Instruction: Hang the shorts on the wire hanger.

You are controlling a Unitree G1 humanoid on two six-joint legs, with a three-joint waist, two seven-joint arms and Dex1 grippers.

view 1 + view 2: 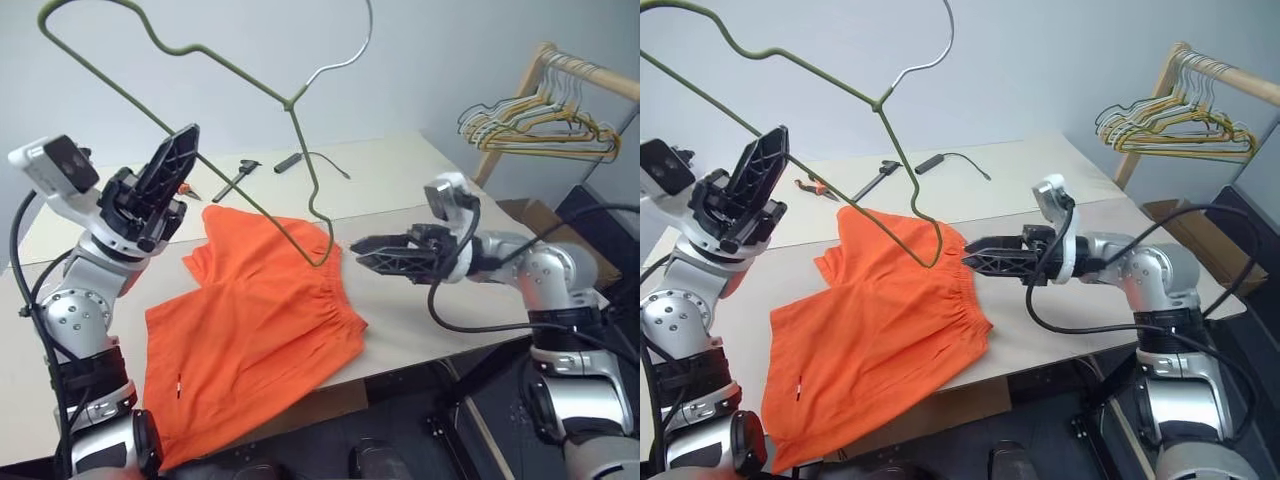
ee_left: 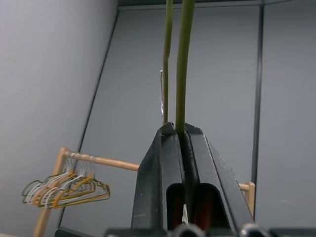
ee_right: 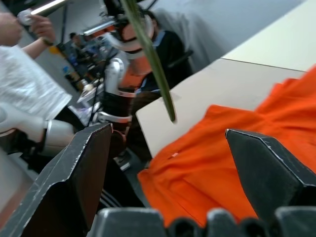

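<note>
- Between the two grippers, on the table, the shorts lie flat and spread, the gathered waistband turned toward the right gripper; nothing yet hangs from the wire hanger.
- The left gripper is clamped shut on one straight run of that hanger and holds it aloft, tilted, hook uppermost; the left wrist view shows the green wire pinched between the closed fingers.
- From the left gripper the wire slants down toward the right gripper, and its lowest bend appears to dip to the waistband just ahead of the right fingertips. Whether the wire touches the cloth cannot be told.
- The right gripper stands wide apart and empty, level and pointing at the waistband, just beside the cloth edge but not on it.
- Judged so: the hanger is picked up, the shorts are not; threading or draping the cloth over the wire is all still to do.
- Room: the near edge of the table runs close under the right gripper, and one leg of the shorts hangs over that edge below the left arm, so a pull could drag the cloth off.
- Behind the shorts lie small tools and a cable, well apart from both grippers.
- A rack of pale hangers stands beyond the right arm, clear of the work.
- Above both grippers the space is open for lifting.
</note>
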